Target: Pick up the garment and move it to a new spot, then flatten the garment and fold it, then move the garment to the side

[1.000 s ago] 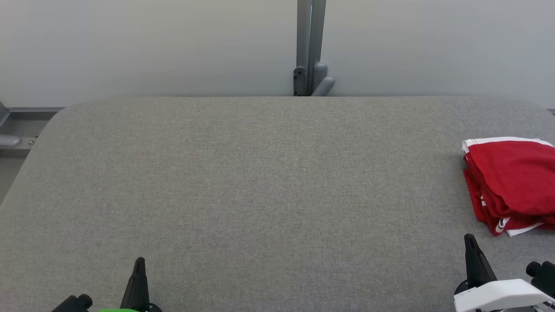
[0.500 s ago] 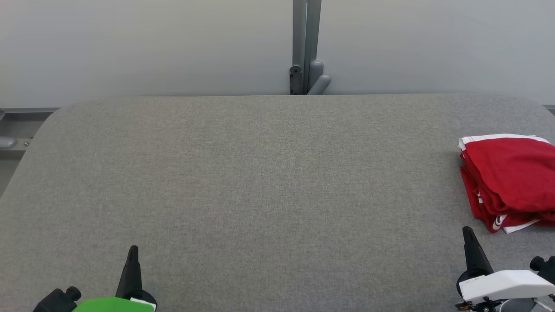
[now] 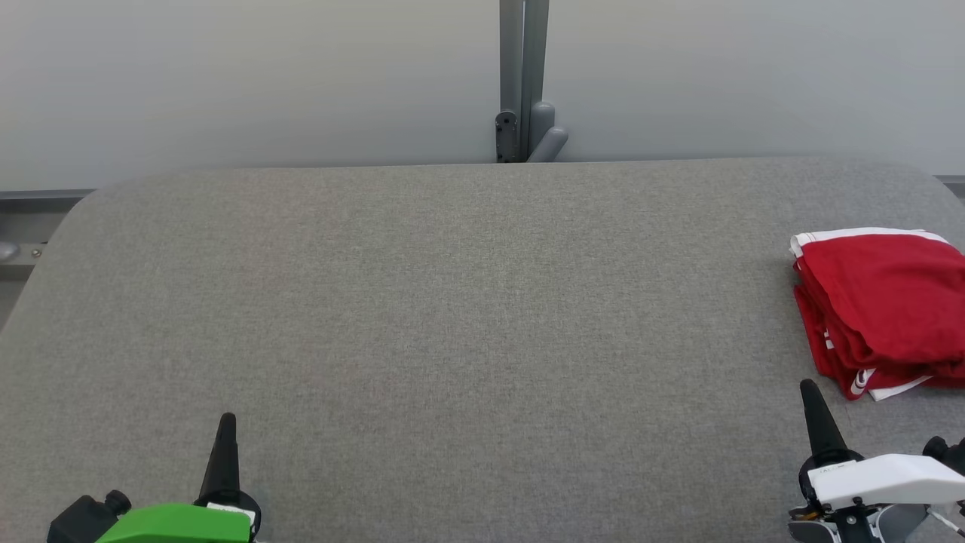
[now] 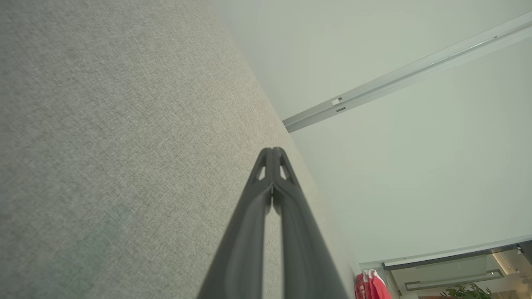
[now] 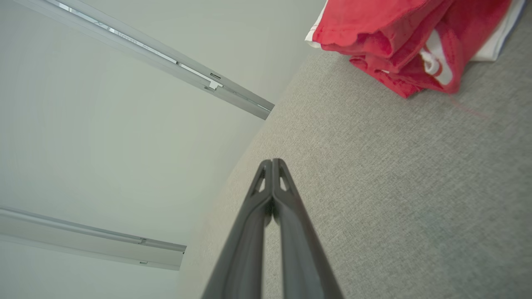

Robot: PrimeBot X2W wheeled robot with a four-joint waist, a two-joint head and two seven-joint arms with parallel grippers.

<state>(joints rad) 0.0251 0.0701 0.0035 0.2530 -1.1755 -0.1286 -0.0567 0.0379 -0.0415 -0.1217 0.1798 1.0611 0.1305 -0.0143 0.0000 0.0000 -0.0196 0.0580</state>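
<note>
A red garment with white trim [image 3: 882,302] lies folded in a compact stack on the grey fabric-covered desk [image 3: 452,302], at its far right side and partly cut off by the edge of the head view. The layered folds face the middle of the desk, and a white edge peeks out at the back and at the near corner. The right tool [image 3: 808,386] sits at the lower right, just short of the garment's near corner and not touching it; its two dark fingers are pressed together tip to tip and grip nothing. The left tool [image 3: 226,418] sits at the lower left, well apart from the garment, its fingers likewise closed on nothing, above bare desk fabric. A green cover [image 3: 177,524] shows on the left wrist and a white housing [image 3: 889,479] on the right. Behind the desk stands a pale wall with a grey metal post [image 3: 522,75] at its middle.
</note>
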